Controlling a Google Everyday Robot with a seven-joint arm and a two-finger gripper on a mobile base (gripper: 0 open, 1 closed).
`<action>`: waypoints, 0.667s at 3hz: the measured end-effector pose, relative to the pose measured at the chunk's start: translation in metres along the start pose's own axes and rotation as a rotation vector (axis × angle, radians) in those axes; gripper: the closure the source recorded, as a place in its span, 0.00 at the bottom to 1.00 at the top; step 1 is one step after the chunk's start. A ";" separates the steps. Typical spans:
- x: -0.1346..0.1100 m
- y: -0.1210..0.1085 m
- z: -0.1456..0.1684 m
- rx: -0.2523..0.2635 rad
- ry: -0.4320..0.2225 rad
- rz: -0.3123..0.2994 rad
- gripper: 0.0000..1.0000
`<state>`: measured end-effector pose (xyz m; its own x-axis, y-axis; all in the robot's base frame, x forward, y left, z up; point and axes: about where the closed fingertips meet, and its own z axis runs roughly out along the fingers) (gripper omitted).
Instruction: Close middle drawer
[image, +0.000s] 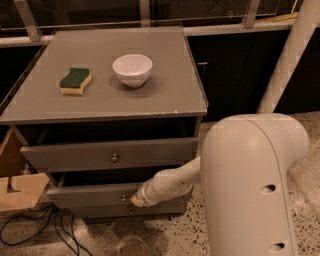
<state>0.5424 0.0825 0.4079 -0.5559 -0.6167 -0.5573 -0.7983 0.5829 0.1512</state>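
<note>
The middle drawer (90, 195) is the second of three grey drawers and stands partly pulled out, with a dark gap above its front. Its small round knob (123, 198) shows on the front. My gripper (136, 201) is at the end of the white arm, right against the drawer front just right of the knob. The top drawer (75, 156) above it is also pulled out. The lowest drawer (100, 212) sits further in beneath.
A white bowl (132, 69) and a green-and-yellow sponge (75, 81) lie on the cabinet top (165, 95). A cardboard box (17, 190) and cables (35, 230) are on the floor at left. My large white arm housing (250, 185) fills the right foreground.
</note>
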 end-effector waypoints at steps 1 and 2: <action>-0.022 -0.018 -0.003 0.042 -0.028 -0.009 1.00; -0.037 -0.028 -0.006 0.065 -0.054 -0.014 1.00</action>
<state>0.5836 0.0853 0.4293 -0.5301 -0.5967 -0.6024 -0.7883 0.6086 0.0909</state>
